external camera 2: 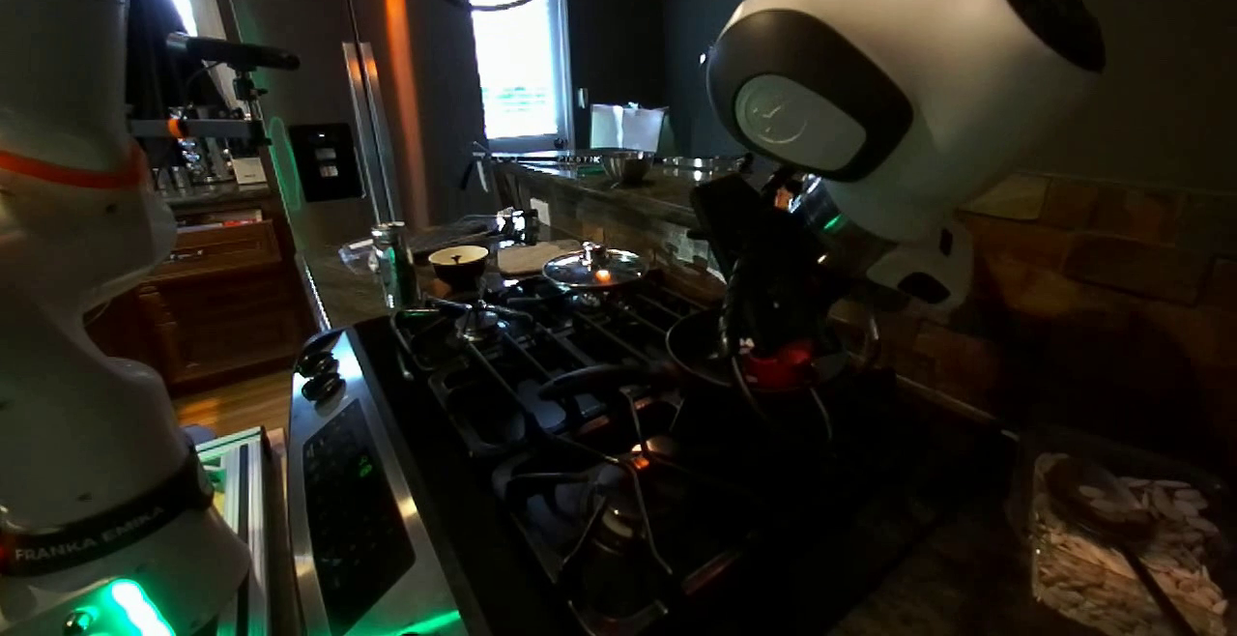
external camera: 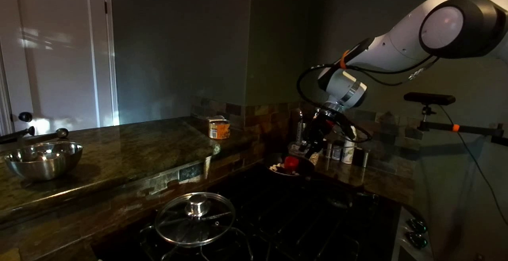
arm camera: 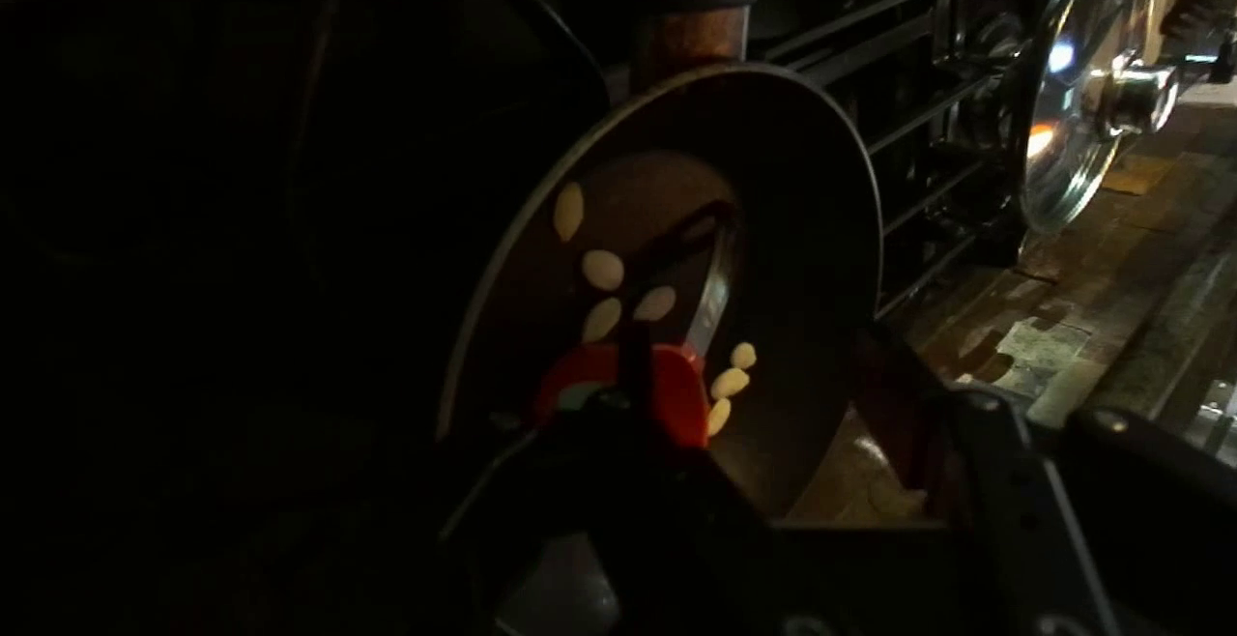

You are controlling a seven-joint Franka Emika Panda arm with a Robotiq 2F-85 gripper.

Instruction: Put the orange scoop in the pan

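The orange scoop, showing bright red, lies inside the pan in both exterior views (external camera: 291,163) (external camera 2: 781,367). It also shows in the wrist view (arm camera: 681,394), partly covered by one finger. The dark round pan (arm camera: 807,220) has a pale rim and holds several pale, nut-like pieces around the scoop. The pan (external camera: 304,167) stands on the stove near the back wall. My gripper (arm camera: 759,341) is open over the pan, its fingers wide apart. One finger is in front of the scoop; I cannot tell whether it touches. My gripper (external camera: 310,153) is dark and hard to make out outside.
A glass lid (external camera: 194,218) with a knob sits on the stove. An orange-labelled jar (external camera: 219,129) and a steel bowl (external camera: 43,160) stand on the raised ledge. Bottles (external camera: 347,152) stand behind the pan. A clear container (external camera 2: 1131,539) of pale pieces with a spoon stands beside the stove.
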